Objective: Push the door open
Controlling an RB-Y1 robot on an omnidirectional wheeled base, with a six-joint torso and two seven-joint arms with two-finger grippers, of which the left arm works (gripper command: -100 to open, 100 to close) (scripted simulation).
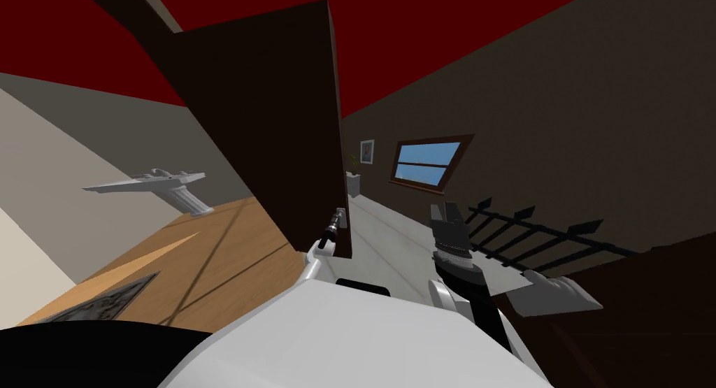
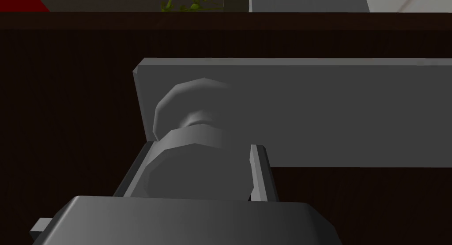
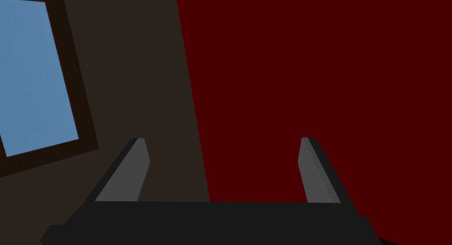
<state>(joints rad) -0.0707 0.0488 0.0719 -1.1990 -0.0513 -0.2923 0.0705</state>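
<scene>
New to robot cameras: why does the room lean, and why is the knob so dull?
Head view: the wide, rolled lens slants everything, door included. Left wrist view: dim flat light, no glare, on the knob in the left gripper. Right wrist view: open right gripper, flatly lit.

you're seeing dim, flat renders; the far window (image 1: pixel 426 161) is glowing blue, and the wide lens is splaying the walls (image 1: pixel 594 90).

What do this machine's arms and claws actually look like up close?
Each claw is a boxy dark block carrying two thin, flat, light grey blades: see the left claw and right claw. The right arm is black, with a ribbed grey wrist ring and a white joint behind. No cables or markings visible.
</scene>
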